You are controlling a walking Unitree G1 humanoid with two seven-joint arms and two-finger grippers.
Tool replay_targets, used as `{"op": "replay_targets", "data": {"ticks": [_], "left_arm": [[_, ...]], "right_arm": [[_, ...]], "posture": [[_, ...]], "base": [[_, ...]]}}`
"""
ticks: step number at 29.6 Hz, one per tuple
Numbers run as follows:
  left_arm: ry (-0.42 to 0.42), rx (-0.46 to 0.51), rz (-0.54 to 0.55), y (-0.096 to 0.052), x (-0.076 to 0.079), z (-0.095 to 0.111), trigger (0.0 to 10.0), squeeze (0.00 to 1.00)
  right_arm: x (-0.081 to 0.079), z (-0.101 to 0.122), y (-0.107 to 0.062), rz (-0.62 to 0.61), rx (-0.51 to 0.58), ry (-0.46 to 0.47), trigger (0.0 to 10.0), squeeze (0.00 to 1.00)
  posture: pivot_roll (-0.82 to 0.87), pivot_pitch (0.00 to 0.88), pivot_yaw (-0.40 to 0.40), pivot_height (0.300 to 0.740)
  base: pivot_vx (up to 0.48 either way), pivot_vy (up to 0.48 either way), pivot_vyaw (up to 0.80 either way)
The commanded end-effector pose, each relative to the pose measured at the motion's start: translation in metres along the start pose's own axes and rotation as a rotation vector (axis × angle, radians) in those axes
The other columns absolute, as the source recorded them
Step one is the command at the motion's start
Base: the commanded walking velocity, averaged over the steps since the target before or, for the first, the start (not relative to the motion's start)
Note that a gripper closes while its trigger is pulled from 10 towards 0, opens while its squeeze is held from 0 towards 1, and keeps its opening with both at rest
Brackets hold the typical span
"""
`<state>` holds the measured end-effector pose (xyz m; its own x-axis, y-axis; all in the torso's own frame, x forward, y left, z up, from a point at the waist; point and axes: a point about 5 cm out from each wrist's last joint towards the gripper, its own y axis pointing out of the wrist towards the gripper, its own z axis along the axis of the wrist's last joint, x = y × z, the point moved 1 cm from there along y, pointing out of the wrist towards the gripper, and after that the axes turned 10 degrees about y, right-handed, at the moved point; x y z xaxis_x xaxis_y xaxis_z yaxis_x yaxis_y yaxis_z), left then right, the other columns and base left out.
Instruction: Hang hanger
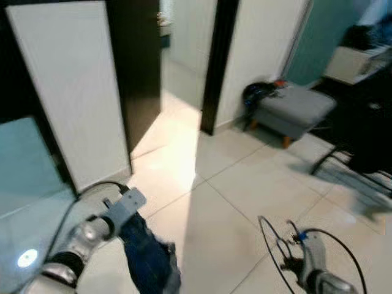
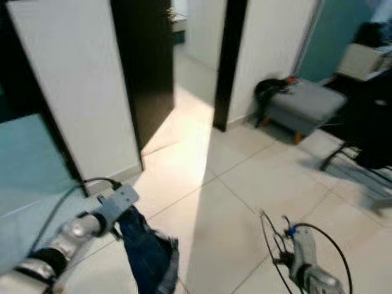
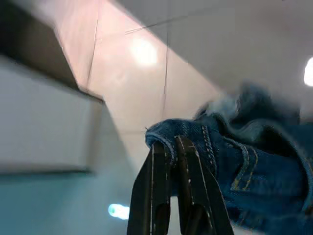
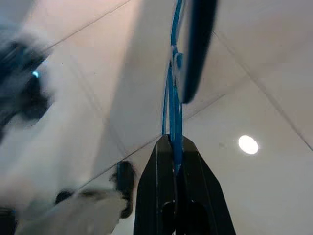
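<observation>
Left gripper (image 3: 166, 147) clamped on crumpled blue denim jeans (image 3: 244, 161), right gripper (image 4: 171, 144) pinching thin blue wire hanger (image 4: 172, 98); carry both steady, hanger clear of tiled floor (image 1: 245, 184).

a grey footstool (image 1: 295, 109) is standing on the pale tiled floor (image 1: 233, 202) by the white wall, a dark bundle (image 1: 259, 92) lying on it; a dark door (image 1: 136, 67) is standing open.

One pair of jeans (image 1: 147, 254), one blue hanger (image 4: 173, 105), one grey footstool (image 1: 294, 110) and two grippers are counted.
</observation>
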<state>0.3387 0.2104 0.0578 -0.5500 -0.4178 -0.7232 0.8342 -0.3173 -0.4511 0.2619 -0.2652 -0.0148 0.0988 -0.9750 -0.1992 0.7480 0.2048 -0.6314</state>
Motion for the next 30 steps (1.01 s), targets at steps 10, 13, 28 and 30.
{"op": "replay_targets", "data": {"ticks": [10,13,28,30], "left_arm": [[0.476,0.321,-0.218,-0.015,-0.045,0.051,10.0,0.0],[0.708,0.383,-0.252,-0.025,-0.059,0.063,10.0,0.0],[1.225,0.756,-0.206,-0.073,-0.111,0.143,10.0,0.0],[1.185,0.871,-0.252,-0.086,-0.105,0.157,10.0,0.0]], "right_arm": [[-0.024,0.123,-0.051,0.507,0.222,-0.402,10.0,0.0],[-0.011,0.151,-0.075,0.535,0.243,-0.449,10.0,0.0],[-0.024,0.177,-0.145,0.792,0.082,-0.639,10.0,0.0],[-0.037,0.184,-0.15,0.849,0.095,-0.664,10.0,0.0]], "posture": [[0.01,0.053,-0.002,0.74],[0.01,0.053,0.001,0.74],[0.01,0.051,0.006,0.74],[0.01,0.051,0.007,0.74]], "base": [[0.0,0.0,-0.16],[0.0,0.0,0.0],[0.0,0.0,0.0],[0.0,0.0,0.0]]}}
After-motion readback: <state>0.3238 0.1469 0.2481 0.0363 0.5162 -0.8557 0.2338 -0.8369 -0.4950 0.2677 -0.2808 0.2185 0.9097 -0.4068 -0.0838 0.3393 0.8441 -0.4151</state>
